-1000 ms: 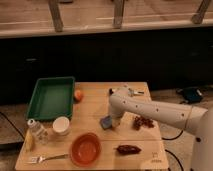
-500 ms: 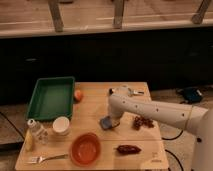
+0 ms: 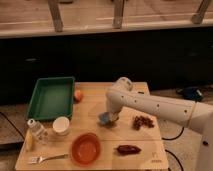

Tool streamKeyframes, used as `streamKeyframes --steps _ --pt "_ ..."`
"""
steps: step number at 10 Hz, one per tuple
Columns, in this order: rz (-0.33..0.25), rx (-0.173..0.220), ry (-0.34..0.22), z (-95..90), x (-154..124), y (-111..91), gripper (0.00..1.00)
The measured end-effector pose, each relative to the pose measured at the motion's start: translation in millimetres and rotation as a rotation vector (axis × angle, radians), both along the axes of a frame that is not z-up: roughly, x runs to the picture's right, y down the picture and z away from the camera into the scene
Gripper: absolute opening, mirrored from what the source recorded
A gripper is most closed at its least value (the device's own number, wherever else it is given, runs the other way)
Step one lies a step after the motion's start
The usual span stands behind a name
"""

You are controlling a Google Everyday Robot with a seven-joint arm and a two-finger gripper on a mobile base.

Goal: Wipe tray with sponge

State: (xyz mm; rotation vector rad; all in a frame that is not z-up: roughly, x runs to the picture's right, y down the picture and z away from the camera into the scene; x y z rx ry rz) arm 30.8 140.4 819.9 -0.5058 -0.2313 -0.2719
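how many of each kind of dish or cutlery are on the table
tray: 1
bowl: 1
cup: 1
fork: 1
total: 4
the gripper is low over the sponge, to the right of the tray

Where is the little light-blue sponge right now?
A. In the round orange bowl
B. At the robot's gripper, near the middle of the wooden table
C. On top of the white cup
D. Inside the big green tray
B: the small flat light-blue sponge shows right at the gripper over the wooden table, well to the right of the large dark green plastic tray.
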Motion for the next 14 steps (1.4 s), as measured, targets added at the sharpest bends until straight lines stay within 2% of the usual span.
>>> streamKeyframes --steps 6,11,14 --pt "-0.026 0.038 -0.021 -21.8 -35 -31 0.07" --pt "-0.073 0.077 -0.05 -36.6 -79 -55 0.07" --pt "-0.095 0.097 -0.063 -43.6 -93 -67 0.07"
